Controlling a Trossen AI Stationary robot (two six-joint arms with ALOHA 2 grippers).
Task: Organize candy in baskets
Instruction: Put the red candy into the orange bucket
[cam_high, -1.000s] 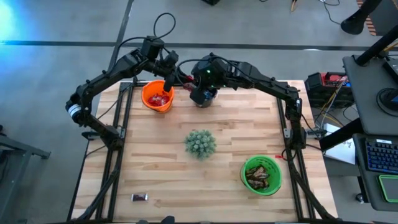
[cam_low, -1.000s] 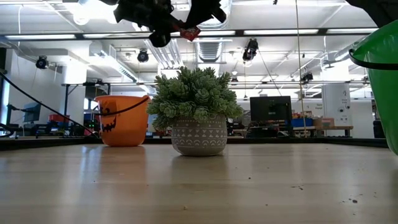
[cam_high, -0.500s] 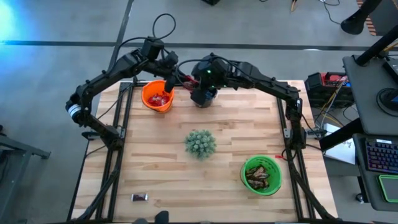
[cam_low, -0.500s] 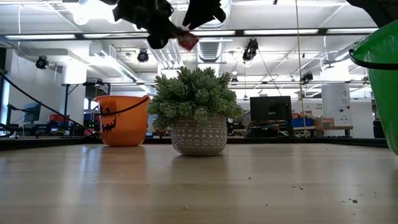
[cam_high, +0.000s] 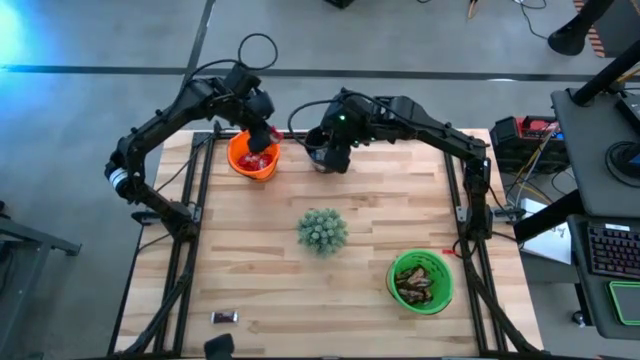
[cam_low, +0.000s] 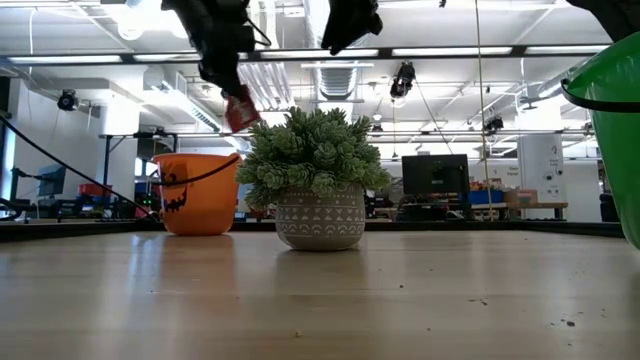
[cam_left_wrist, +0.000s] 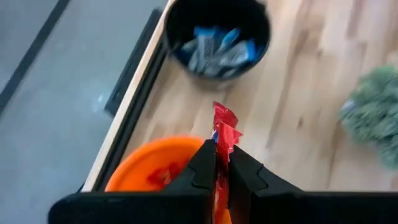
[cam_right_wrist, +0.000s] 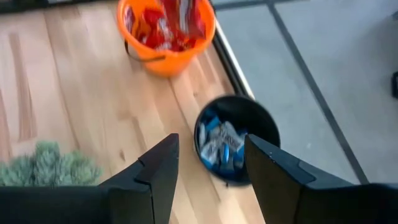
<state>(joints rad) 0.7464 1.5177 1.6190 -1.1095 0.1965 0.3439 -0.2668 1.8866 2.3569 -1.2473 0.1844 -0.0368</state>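
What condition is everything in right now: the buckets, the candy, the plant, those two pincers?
Left pincer: shut on a red candy, above the orange bucket.
Right pincer: open, empty, above the black bucket.
Orange bucket: upright, holds red candies.
Black bucket: upright, holds blue-and-silver candies.
Green bucket: upright, holds brown candies.
Plant: upright, mid-table.
Loose candy: lying flat near the table's edge.

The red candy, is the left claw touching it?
Touching. In the left wrist view the left claw is pinched on the red candy, above the orange basket.

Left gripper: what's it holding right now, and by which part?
The left gripper pinches a red candy bar by its upper end, above the orange basket; the right gripper is empty.
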